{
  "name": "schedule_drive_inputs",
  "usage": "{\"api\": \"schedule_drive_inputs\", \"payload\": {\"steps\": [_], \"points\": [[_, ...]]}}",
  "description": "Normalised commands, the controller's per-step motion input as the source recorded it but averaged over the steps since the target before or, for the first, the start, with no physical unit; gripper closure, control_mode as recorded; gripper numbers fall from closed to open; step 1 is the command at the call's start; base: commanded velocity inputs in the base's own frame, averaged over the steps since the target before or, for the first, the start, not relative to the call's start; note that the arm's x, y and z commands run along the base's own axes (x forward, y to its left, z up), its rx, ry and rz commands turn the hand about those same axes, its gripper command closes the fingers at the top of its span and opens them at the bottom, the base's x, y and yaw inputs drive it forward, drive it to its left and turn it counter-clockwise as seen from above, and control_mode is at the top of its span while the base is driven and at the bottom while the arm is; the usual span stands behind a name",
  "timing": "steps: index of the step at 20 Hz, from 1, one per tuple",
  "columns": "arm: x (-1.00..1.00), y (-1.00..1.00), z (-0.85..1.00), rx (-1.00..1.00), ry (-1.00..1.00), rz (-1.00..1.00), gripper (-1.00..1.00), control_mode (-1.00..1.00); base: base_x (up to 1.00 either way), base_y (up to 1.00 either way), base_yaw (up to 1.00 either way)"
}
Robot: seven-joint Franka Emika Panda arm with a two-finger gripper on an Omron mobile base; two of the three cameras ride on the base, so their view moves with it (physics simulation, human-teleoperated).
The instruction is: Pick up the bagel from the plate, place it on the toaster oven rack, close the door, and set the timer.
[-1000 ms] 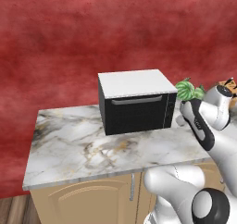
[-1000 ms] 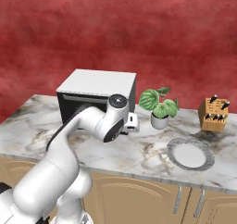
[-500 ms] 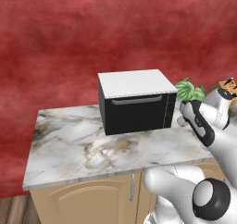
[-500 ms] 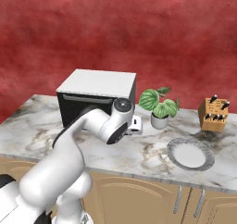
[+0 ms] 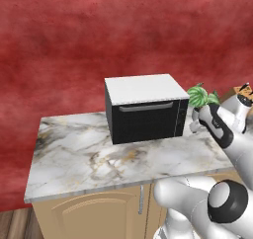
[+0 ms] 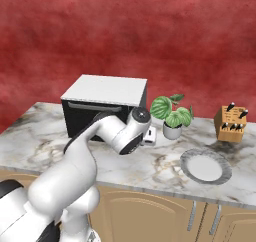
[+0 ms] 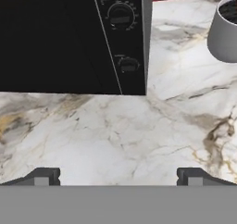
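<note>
Toaster oven [image 7: 69, 38] — gripper [image 7: 118, 177] (jaws wide) facing.

Wall [image 5: 123, 30]: mottled deep red, rising behind the whole counter.
Counter [image 5: 89, 159]: white marble veined grey and ochre.
Cabinets [image 6: 150, 213]: tan wood fronts below the counter, with slim metal handles.
Floor [image 5: 12, 225]: brown wood planks at the lower left.
Light: even, with soft shadows.
</note>
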Motion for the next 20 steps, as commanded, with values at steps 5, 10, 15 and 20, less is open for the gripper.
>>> {"api": "schedule_drive_inputs", "payload": {"steps": [5,10,15,20], "points": [[0.0,0.12,0.0,0.06,-0.01,0.03,-1.0,-1.0,0.0,0.0,0.0],[0.0,0.32,0.0,0.01,-0.04,0.01,-1.0,-1.0,0.0,0.0,0.0],[0.04,0.33,-0.01,0.0,-0.05,0.0,-1.0,-1.0,0.0,0.0,0.0],[0.18,0.06,-0.12,0.0,-0.04,0.0,-1.0,-1.0,0.0,0.0,0.0]]}}
